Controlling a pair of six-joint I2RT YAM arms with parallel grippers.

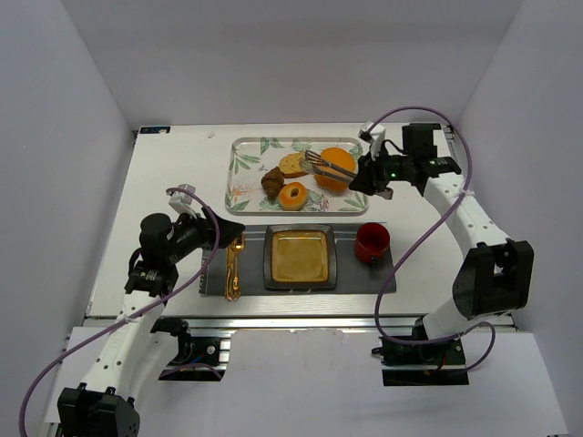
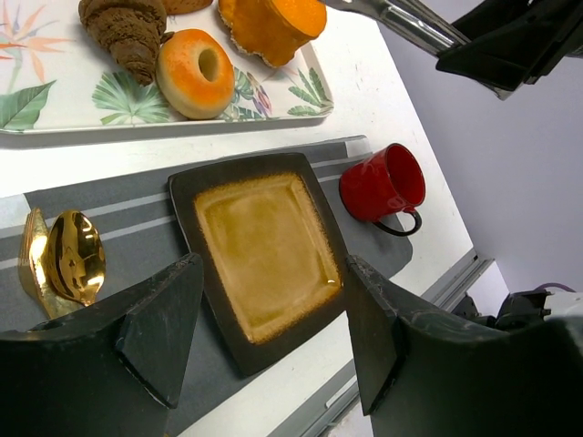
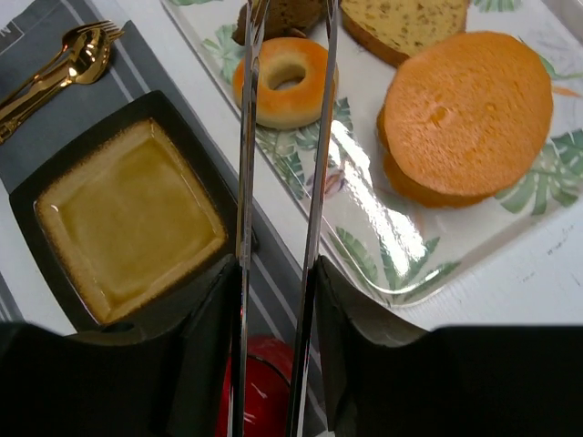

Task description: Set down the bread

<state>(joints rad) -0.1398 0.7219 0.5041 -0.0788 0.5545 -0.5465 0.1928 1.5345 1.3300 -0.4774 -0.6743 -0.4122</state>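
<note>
Fingers (image 3: pixel 205 355) of the right gripper (image 1: pixel 367 176) are clenched on the handle end of metal tongs (image 1: pixel 321 164), whose two arms stand apart and reach out over a leaf-patterned tray (image 1: pixel 239 150). Fingers (image 2: pixel 164 328) of the left gripper (image 1: pixel 228 230) are released and spread wide, grasping nothing, above the left part of a grey mat (image 1: pixel 364 273). Bread (image 1: pixel 292 195), a golden ring with a dark hole, lies on the near edge of the tray, just beside a brown croissant (image 1: pixel 272 181). A tan slice (image 1: pixel 291 164) and an orange bun (image 1: pixel 335 168) lie behind it on the same tray. From the right wrist, the bread (image 3: pixel 285 80) appears between the two tong arms, while the top view places the tong tips nearer the slice and bun; whether the tongs touch anything cannot be told. On the mat, a square dark plate (image 1: pixel 300 256) with an amber centre lies between a gold spoon (image 1: pixel 233 264) and a red cup (image 1: pixel 372 242). Tray and mat both rest on the white desk (image 1: pixel 173 173).
</note>
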